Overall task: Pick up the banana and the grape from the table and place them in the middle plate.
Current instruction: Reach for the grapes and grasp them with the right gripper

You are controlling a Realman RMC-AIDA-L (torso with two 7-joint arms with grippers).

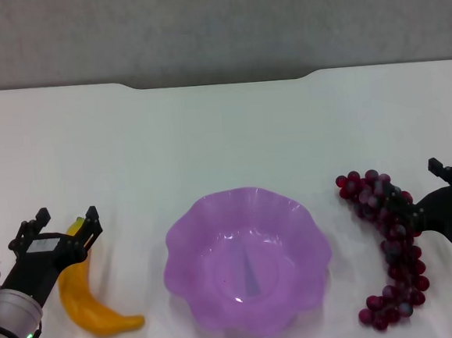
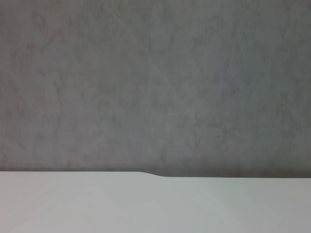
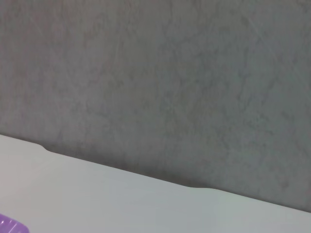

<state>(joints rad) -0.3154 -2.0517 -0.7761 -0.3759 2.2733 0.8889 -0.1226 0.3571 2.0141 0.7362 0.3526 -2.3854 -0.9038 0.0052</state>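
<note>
From the head, the white table (image 1: 223,138) runs bare to its notched far edge; the purple scalloped plate (image 1: 246,261) sits front-centre, the glossy yellow banana (image 1: 92,305) to its left with the left gripper (image 1: 64,225) spread wide over its tip, and the dark grapes (image 1: 389,250) lie to its right — the right gripper (image 1: 428,196) has one finger over the bunch, fingers apart. The left wrist shows only tabletop (image 2: 155,204) and grey wall (image 2: 155,82). The right wrist shows the same, plus a sliver of plate rim (image 3: 10,225).

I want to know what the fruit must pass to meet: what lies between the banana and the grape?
In the head view, the middle plate sits between the banana and the grape, with bare table either side.
</note>
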